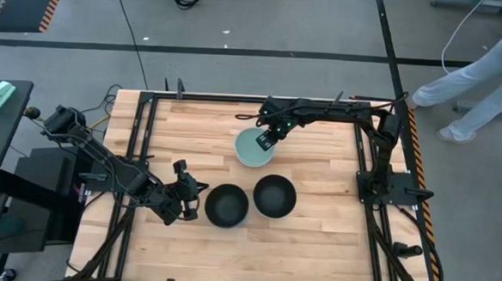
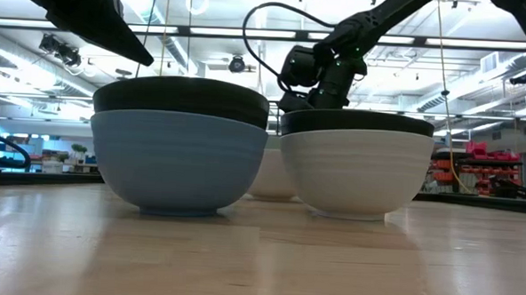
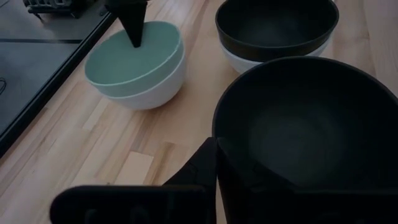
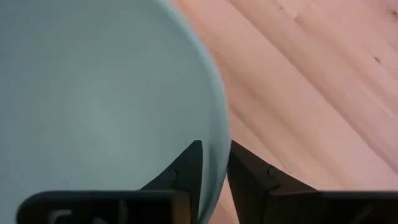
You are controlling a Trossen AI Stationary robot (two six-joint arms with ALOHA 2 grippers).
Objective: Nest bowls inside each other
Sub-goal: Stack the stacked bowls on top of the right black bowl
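Note:
Three stacks stand on the wooden table. A mint green bowl (image 1: 249, 149) sits inside a white bowl (image 3: 152, 87) toward the far side. My right gripper (image 4: 214, 155) is at the mint bowl's rim, closing on it. Nearer, one black bowl (image 1: 227, 205) sits in the blue bowl (image 2: 178, 162). Another black bowl (image 1: 275, 196) sits in a white bowl (image 2: 360, 174). My left gripper (image 1: 194, 208) is shut. It hovers just left of the blue stack's rim and slightly above it, and seems to touch nothing. My right gripper is closing on the mint green bowl's rim (image 4: 219, 140) on the side toward the table's right, one finger inside the bowl (image 3: 135, 34) and one outside. The fingers come from above, pointing down. The bowl rests nested in the white bowl beneath it.
Black frame rails (image 1: 139, 135) run along the table's left and right sides. Bare wood lies along the near edge (image 1: 253, 257) and at the far left (image 1: 183, 128). A person (image 1: 487, 71) walks on the floor beyond the table's far right corner.

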